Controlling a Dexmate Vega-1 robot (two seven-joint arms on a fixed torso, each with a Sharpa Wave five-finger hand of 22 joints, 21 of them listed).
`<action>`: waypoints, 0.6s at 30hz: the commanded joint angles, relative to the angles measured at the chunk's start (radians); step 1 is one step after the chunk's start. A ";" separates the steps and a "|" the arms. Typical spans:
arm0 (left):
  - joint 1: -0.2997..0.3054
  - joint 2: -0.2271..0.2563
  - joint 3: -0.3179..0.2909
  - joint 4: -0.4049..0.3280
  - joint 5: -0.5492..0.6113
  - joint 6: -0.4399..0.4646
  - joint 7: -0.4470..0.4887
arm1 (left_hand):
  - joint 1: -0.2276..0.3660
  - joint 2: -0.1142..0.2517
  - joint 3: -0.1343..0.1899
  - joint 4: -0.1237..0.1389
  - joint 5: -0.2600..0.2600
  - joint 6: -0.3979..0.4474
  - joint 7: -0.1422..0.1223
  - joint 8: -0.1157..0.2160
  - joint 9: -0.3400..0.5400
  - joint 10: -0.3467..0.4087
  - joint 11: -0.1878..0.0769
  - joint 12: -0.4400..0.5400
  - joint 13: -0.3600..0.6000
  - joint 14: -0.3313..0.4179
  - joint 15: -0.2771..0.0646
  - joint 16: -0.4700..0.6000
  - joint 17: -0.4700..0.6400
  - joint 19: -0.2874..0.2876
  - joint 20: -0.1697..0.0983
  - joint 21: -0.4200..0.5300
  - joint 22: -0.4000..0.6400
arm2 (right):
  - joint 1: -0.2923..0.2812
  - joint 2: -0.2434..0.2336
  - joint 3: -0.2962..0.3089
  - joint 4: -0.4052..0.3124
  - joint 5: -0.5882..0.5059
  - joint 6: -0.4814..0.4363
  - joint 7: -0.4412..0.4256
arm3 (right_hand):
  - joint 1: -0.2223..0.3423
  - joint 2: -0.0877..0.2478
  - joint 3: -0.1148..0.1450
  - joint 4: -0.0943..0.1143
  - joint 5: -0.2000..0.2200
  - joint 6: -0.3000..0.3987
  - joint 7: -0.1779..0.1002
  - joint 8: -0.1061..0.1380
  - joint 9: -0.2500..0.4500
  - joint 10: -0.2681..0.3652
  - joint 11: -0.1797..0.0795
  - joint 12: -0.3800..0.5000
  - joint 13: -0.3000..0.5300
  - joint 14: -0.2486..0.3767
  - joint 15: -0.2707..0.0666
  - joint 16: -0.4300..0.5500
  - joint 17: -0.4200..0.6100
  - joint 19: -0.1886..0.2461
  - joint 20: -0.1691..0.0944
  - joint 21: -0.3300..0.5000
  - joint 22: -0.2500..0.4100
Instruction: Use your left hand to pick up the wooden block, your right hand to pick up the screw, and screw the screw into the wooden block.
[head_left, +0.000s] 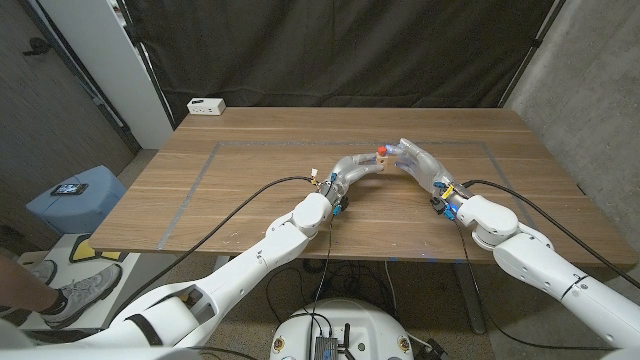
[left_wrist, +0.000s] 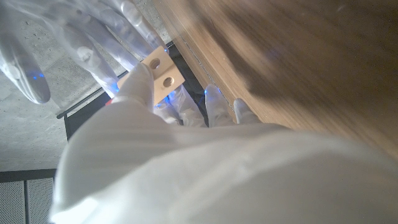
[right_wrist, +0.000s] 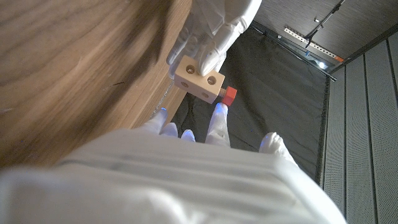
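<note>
The pale wooden block (head_left: 384, 160) with round holes is held above the middle of the table by my left hand (head_left: 352, 170). In the right wrist view the left hand (right_wrist: 210, 28) grips the block (right_wrist: 197, 78) from the far side, and the red-headed screw (right_wrist: 229, 94) sticks out of one block face. My right hand (head_left: 422, 166) meets the block from the right, with a fingertip (right_wrist: 219, 113) against the screw head (head_left: 381, 150). The left wrist view shows the block (left_wrist: 162, 75) between my left hand (left_wrist: 186, 143) and the right hand (left_wrist: 81, 37).
A white power strip (head_left: 207, 105) lies at the table's (head_left: 250, 140) far left corner. A taped rectangle marks the tabletop. Off the table's left stand a blue stool (head_left: 75, 196) and a person's shoe (head_left: 88, 288). Black curtains hang behind.
</note>
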 joint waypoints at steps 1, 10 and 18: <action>0.002 0.001 -0.001 -0.003 -0.003 0.003 0.001 | -0.002 0.003 0.008 0.002 0.009 0.012 0.002 0.008 0.003 -0.002 -0.005 0.010 0.002 0.002 -0.081 0.007 0.002 0.001 0.007 0.004 0.004 | -0.019 -0.010 0.008 -0.017 -0.001 0.003 -0.006 | 0.002 0.005 0.005 -0.002 0.005 0.015 0.001 0.001 0.000 0.000 -0.005 0.007 0.001 -0.073 -0.008 0.009 0.001 0.010 0.000 0.004 0.003; 0.003 0.002 -0.001 -0.004 -0.004 0.002 0.001 | -0.002 0.003 0.009 0.002 0.009 0.012 0.001 0.008 0.003 -0.002 -0.005 0.010 0.002 0.001 -0.080 0.006 0.002 0.001 0.007 0.004 0.004 | -0.031 -0.024 0.015 -0.038 -0.003 -0.008 -0.010 | 0.003 0.005 0.007 -0.003 0.005 0.022 0.002 0.001 0.000 0.005 -0.007 0.007 0.001 -0.070 -0.008 0.009 0.001 0.012 -0.002 0.004 0.003; 0.003 0.002 -0.001 -0.002 -0.007 0.002 -0.003 | -0.003 0.003 0.009 0.002 0.009 0.012 0.002 0.008 0.003 -0.001 -0.005 0.010 0.002 0.001 -0.079 0.006 0.002 0.001 0.007 0.004 0.004 | -0.037 -0.030 0.015 -0.048 -0.004 -0.010 -0.008 | 0.003 0.005 0.008 -0.004 0.005 0.029 0.002 0.000 0.000 0.007 -0.009 0.006 0.001 -0.070 -0.009 0.008 0.001 0.014 -0.002 0.004 0.003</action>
